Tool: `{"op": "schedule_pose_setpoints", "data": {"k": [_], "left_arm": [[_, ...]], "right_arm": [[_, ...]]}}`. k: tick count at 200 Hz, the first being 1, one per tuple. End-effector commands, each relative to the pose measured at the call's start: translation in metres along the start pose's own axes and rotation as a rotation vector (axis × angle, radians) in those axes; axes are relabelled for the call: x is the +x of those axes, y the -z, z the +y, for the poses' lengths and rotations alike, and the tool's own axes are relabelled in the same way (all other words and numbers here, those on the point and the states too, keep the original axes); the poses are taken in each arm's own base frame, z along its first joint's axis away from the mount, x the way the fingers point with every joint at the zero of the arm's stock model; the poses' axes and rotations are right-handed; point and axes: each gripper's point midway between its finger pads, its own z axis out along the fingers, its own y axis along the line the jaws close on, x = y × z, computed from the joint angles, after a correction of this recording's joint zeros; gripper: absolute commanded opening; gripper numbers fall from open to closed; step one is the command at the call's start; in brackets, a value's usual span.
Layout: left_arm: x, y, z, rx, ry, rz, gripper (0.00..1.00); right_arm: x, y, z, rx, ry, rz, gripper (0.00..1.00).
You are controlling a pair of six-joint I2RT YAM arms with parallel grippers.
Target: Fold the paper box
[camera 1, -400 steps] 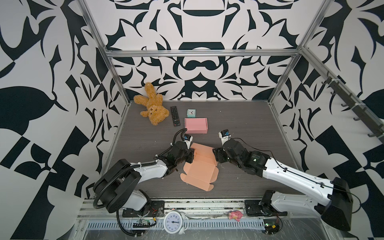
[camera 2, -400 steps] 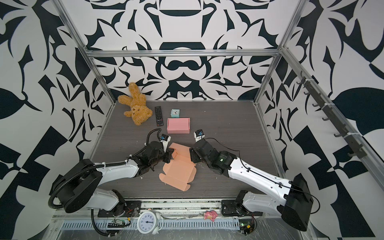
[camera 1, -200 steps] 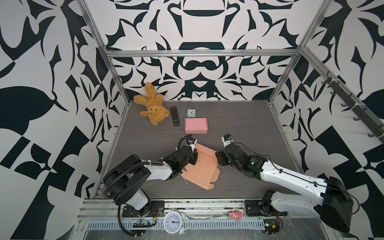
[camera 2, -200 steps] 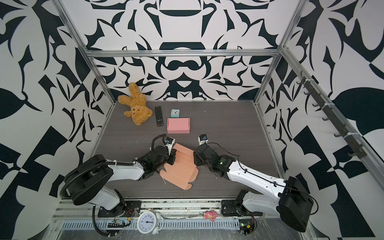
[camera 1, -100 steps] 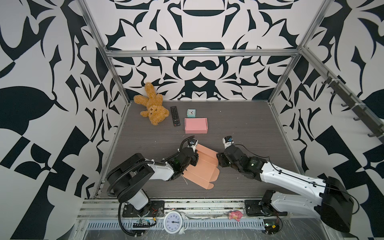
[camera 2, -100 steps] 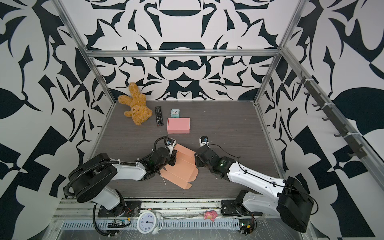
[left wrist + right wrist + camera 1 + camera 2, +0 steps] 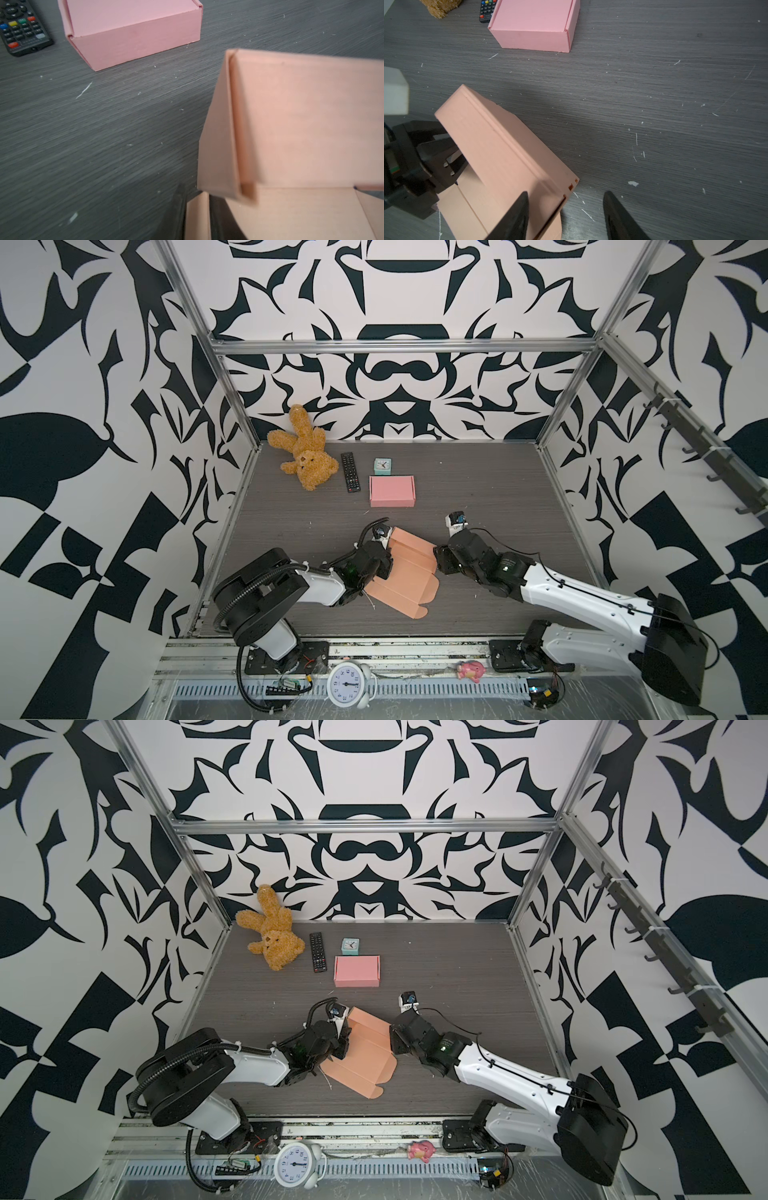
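2 grippers flanked the peach paper box (image 7: 409, 574) in both top views: L gripper (image 7: 386, 562) at its 9 o'clock edge, R gripper (image 7: 438, 562) at its 3 o'clock edge. Box sat on the grey table (image 7: 498, 489), toward 6 o'clock from the table's middle, part-folded: far wall (image 7: 500, 145) doubled over & standing tilted, lid panel (image 7: 415, 601) flat on the table at 5 o'clock w/ rounded tabs. L wrist view showed a side flap (image 7: 197, 218) btwn the 2 dark L fingers (image 7: 220, 218); couldn't tell if they pinched it or stood slack. R wrist view showed R fingers (image 7: 517, 218) spread apart, 1 over the box's end, the other over bare table, nothing clamped. Finished pink box (image 7: 392, 490) lay at 12 o'clock from the paper box, well apart; remote (image 7: 350, 472), teddy bear (image 7: 305, 456) & small teal clock (image 7: 382, 466) sat toward 11 o'clock.
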Motion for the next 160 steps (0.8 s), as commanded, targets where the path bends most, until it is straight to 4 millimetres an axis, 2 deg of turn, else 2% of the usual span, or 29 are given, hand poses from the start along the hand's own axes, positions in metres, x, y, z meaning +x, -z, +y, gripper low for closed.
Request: {"op": "schedule_pose_setpoints", "data": {"k": [1, 66, 107, 110, 118, 160], "left_arm": [[-0.006, 0.008, -0.004, 0.026, 0.042, -0.025, 0.24], [0.001, 0.026, -0.015, 0.092, 0.1, 0.089, 0.29], [0.014, 0.049, -0.022, 0.144, 0.194, 0.209, 0.31], [0.007, 0.054, -0.024, 0.157, 0.203, 0.19, 0.32], [0.005, 0.06, -0.026, 0.171, 0.217, 0.199, 0.33], [0.01, 0.083, -0.033, 0.229, 0.259, 0.263, 0.42]], "right_arm": [[-0.018, 0.012, 0.001, 0.014, 0.024, -0.029, 0.6], [-0.037, 0.02, 0.017, -0.003, 0.127, -0.017, 0.68], [-0.046, 0.021, 0.04, -0.063, 0.243, 0.021, 0.72], [-0.047, 0.021, 0.042, -0.068, 0.252, 0.024, 0.72], [-0.048, 0.02, 0.045, -0.073, 0.271, 0.035, 0.73], [-0.049, 0.011, 0.052, -0.054, 0.358, 0.092, 0.76]]}}
